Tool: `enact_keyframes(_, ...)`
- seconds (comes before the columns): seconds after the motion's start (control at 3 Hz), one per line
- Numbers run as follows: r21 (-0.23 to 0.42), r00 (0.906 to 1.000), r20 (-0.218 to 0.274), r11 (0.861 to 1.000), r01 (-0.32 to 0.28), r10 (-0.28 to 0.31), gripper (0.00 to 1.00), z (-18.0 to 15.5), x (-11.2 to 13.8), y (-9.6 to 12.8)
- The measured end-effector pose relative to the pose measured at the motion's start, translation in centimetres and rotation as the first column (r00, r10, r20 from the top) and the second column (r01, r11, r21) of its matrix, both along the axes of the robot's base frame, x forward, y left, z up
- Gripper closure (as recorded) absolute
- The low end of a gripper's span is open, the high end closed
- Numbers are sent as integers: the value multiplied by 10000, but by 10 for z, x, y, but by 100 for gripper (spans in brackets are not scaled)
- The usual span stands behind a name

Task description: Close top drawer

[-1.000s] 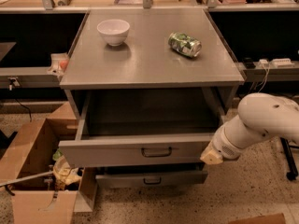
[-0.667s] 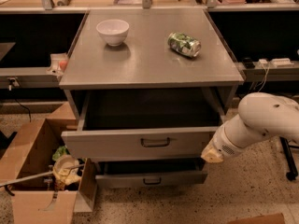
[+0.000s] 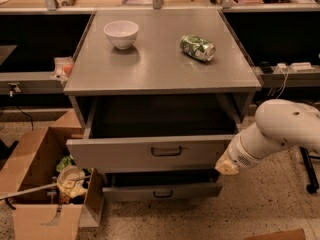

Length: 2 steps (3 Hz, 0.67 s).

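The top drawer (image 3: 125,155) is a wide grey metal drawer with a small dark loop handle (image 3: 166,151) at the centre of its front. It stands pulled out from the grey cabinet (image 3: 160,64), and its dark inside shows. My gripper (image 3: 227,166) is at the tip of the white arm (image 3: 280,129), which comes in from the right. It sits at the right end of the drawer's front, at or touching its lower right corner.
A lower drawer (image 3: 162,190) is pulled out a little. A white bowl (image 3: 121,33) and a green can (image 3: 198,47) on its side are on the cabinet top. An open cardboard box (image 3: 40,194) with clutter stands on the floor at the left.
The top drawer's front has moved back toward the cabinet a little. My gripper stays at its right end.
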State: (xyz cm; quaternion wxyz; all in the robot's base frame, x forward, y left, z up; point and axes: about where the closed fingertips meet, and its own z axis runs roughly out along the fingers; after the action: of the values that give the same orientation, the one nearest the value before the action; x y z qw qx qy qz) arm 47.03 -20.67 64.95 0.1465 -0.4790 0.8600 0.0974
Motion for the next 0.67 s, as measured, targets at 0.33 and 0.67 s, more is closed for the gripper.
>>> enact_keyframes(0.33,-331,9987,389,9990,-303,316,28,1,27,-5)
enact_keyframes(0.67,-428,9965,643,9978,-508,534,5,2,45,-10)
